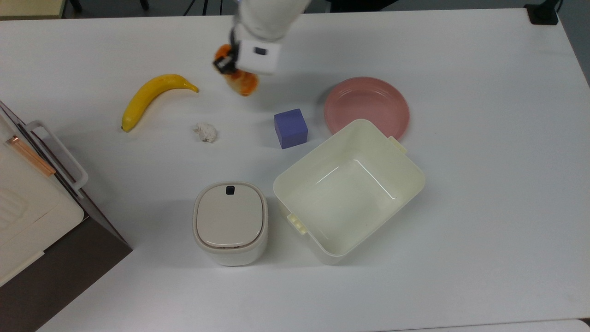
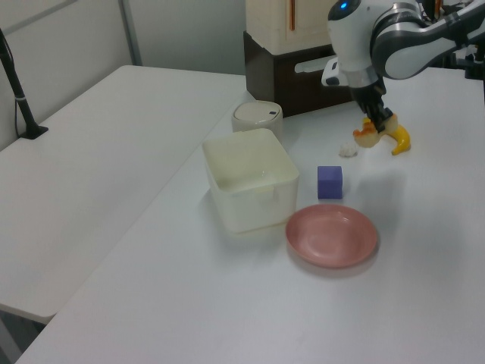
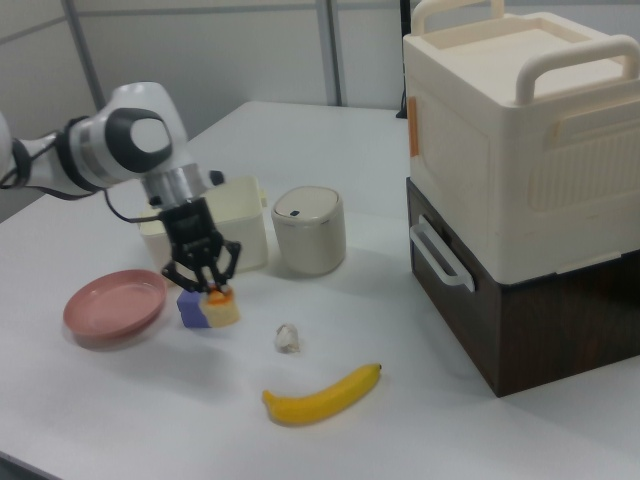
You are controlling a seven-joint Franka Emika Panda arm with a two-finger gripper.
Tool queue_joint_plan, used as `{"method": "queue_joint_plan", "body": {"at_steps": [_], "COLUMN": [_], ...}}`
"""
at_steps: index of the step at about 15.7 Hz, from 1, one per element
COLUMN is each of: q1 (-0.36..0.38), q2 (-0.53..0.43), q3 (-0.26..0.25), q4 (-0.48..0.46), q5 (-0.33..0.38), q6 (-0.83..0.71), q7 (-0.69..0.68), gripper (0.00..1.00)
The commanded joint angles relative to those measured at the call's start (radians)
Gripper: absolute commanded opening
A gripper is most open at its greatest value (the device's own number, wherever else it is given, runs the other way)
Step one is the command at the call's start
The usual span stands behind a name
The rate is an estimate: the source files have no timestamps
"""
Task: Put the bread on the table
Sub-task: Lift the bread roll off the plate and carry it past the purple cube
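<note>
A Franka Panda arm's gripper (image 1: 227, 61) carries the bread (image 1: 243, 83) in the air above the white table (image 1: 484, 193), its two black fingers (image 3: 222, 262) closed on the roll's upper part so that the glossy orange-brown loaf hangs below them, clear of the tabletop. In the top view the bread sits between the yellow banana (image 1: 152, 97) on the top view's left and the round pink plate (image 1: 367, 108) on the top view's right, nearer the banana and well apart from the plate. The right view shows the roll (image 3: 222, 305) held just in front of the purple cube (image 3: 192, 309), with the gripper (image 3: 203, 278) pointing down at a slant. In the left view the gripper (image 2: 379, 125) and bread (image 2: 367, 134) appear just beside the banana's curved end (image 2: 398, 139), above the small white garlic bulb (image 2: 348, 150). The garlic bulb (image 1: 205, 132) lies on the table below the banana in the top view. The cream square tub (image 1: 349, 190) stands open with its corner overlapping the plate's edge in the top view, and a lidded round-cornered container (image 1: 230, 222) sits just beside it. A cream box with handles (image 3: 522, 130) rests on a dark cabinet (image 3: 520, 315) at the table's edge.
</note>
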Motion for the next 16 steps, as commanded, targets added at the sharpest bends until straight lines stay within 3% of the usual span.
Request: {"method": "queue_joint_plan", "body": {"at_steps": [1, 7, 11, 13, 14, 16], "q1": [-0.035, -0.037, 0.002, 0.011, 0.011, 0.016], "q2": [-0.037, 0.031, 0.075, 0.086, 0.091, 0.091], "q3": [-0.038, -0.043, -0.04, -0.037, -0.036, -0.033], "q4": [-0.072, -0.078, -0.084, -0.082, -0.079, -0.079], "q5": [-0.042, -0.044, -0.042, -0.042, -0.042, -0.042], "q6": [0.074, 0.092, 0.158, 0.165, 0.163, 0.16], "q7": [-0.026, 0.002, 0.211, 0.232, 0.233, 0.232], "gripper": [0.0, 0.0, 0.0, 0.0, 0.01, 0.12]}}
